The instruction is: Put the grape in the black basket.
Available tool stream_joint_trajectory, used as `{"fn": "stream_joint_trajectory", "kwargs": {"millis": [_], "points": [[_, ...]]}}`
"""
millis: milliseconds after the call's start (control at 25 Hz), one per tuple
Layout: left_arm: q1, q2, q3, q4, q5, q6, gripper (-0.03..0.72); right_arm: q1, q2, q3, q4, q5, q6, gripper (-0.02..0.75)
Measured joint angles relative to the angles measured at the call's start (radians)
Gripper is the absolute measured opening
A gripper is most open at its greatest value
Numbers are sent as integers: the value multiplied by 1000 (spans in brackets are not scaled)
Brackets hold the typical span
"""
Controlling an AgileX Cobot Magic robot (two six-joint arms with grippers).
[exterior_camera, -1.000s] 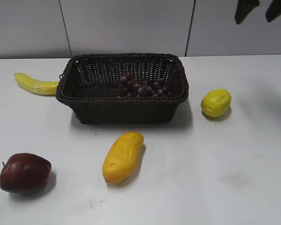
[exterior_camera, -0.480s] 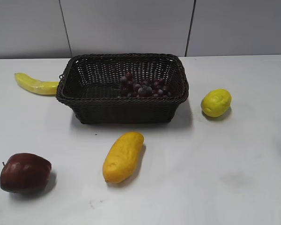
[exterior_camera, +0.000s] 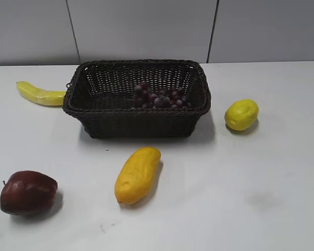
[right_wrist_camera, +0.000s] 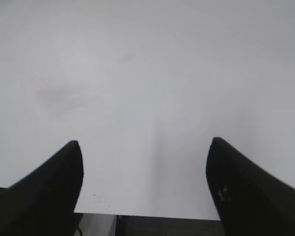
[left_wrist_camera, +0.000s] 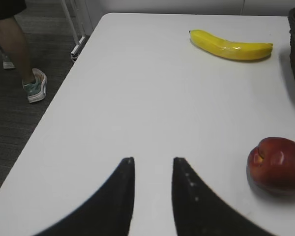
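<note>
Exterior view: the grape (exterior_camera: 160, 98) lies inside the black basket (exterior_camera: 137, 121) on the counter (exterior_camera: 240, 178), so the right gripper (right_wrist_camera: 145, 167), jaws wide and empty, and the left gripper (left_wrist_camera: 152, 169), jaws narrowly parted, hold nothing.

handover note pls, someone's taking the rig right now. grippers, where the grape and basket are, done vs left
Left gripper: nearly closed, a narrow gap, empty, over bare table near the apple.
Right gripper: open, empty, over bare table.
Grape: inside the black basket, right half.
Done: grape is in, neither arm shows in the exterior view.
Left: nothing visible; banana, apple and the other fruit aren't part of the job.
</note>
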Motion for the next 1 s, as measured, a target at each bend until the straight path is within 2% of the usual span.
{"fn": "stream_joint_trajectory", "kwargs": {"millis": [360,560,1000], "points": [[0,0,0,0,0,0,237,0,-297,178,0,2,0,592],[0,0,0,0,0,0,237,0,-432,188,8,7,0,592],[0,0,0,0,0,0,237,0,-595,203,10,144,2,591]]}}
